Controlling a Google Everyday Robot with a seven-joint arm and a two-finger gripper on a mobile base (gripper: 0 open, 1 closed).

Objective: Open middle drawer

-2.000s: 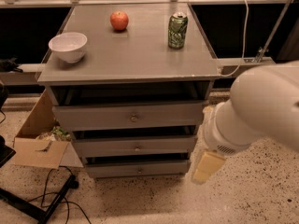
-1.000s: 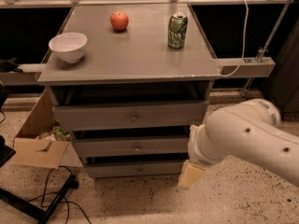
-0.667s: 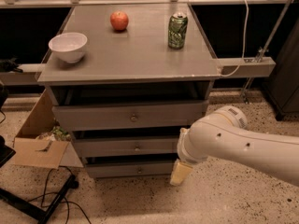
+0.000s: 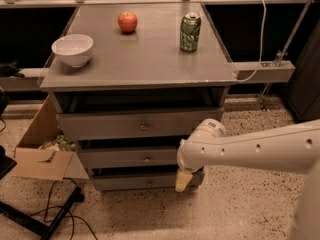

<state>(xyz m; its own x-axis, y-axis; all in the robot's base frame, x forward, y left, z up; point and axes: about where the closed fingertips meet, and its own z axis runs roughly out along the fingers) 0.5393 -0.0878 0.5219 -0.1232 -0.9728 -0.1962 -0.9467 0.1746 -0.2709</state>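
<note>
Gripper (image 4: 183, 180): low, under the right end of the middle drawer (image 4: 127, 158); fingers apart.
Drawer: shut, knob up-left of the gripper.
Cardboard box (image 4: 40, 163): far left, holding green scraps (image 4: 61, 143).

Speckled floor (image 4: 240, 209), grey cabinet (image 4: 145, 54), cardboard box (image 4: 40, 161)

Claw (image 4: 183, 180) hangs below the middle drawer (image 4: 125, 158), knob (image 4: 147, 158) unblocked.

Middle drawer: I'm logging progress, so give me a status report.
Gripper low at cabinet front, by lowest drawer right end. Middle drawer looks shut, knob untouched. Nothing blocking the knob.
</note>
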